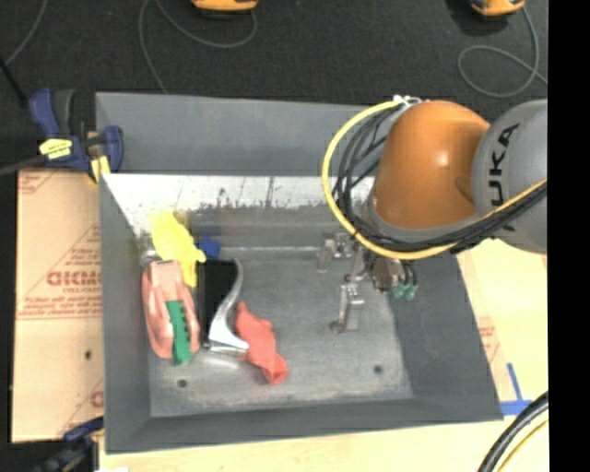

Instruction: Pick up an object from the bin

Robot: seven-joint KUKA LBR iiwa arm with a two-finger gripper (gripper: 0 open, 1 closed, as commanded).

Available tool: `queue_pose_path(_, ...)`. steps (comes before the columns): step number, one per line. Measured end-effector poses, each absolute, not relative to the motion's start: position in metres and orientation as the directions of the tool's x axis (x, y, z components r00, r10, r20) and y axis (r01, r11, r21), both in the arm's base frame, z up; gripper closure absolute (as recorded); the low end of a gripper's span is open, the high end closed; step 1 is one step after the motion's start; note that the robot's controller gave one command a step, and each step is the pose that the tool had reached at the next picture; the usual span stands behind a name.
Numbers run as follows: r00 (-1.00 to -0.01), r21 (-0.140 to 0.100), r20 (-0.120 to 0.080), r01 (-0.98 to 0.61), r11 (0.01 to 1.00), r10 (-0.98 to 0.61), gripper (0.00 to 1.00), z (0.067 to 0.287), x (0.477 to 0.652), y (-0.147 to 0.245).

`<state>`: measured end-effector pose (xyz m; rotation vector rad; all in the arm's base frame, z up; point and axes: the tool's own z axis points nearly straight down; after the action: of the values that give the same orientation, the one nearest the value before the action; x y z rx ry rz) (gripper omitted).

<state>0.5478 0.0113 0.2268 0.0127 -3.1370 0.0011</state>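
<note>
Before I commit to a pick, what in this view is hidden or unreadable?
Camera view:
1. end effector: upper part covered by the arm's orange dome cover.
2. small blue object: mostly behind the yellow lumpy object; kind unclear.
3. flat black object: overlapped by the curved silver metal piece; outline unclear.

On my feed I see a black surface [277, 55] stretching beyond the far edge of the grey metal bin [277, 129], with thin pale cables [210, 41] looping across it. Two orange shapes [224, 4] sit cut off at the top, and a pale surface [277, 458] runs along the bin's near edge.
</note>
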Motion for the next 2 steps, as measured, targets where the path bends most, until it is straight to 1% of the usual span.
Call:
queue_pose_path(1,-1.000,0.000,-0.003,-0.008,1.000,-0.008,0.00,0.231,0.549,0.011)
queue_pose_path(2,-0.999,-0.002,-0.009,-0.053,0.999,-0.053,0.00,0.179,0.561,0.060)
